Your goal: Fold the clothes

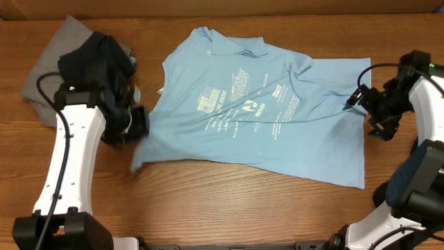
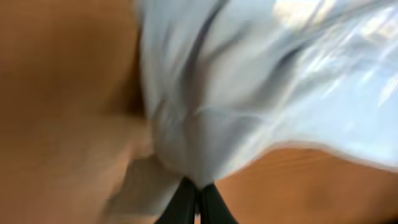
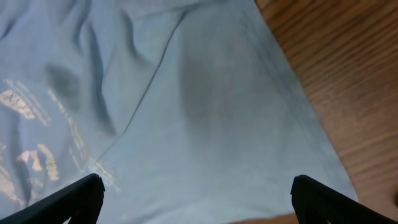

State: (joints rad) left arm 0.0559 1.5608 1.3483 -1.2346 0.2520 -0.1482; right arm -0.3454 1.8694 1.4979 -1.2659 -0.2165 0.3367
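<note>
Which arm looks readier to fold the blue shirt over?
Probably the left. The left hand is closed on the edge of the blue shirt, cloth bunched in its grip. The right hand hangs open, empty, above the opposite edge.

A printed T-shirt (image 1: 263,118) lies spread across the middle of the table (image 1: 208,201). A pile of other shirts (image 1: 62,55) sits at the far left. Between them, the left gripper (image 1: 137,127) meets the T-shirt's left edge. The right gripper (image 1: 354,99) is over its right edge.
</note>
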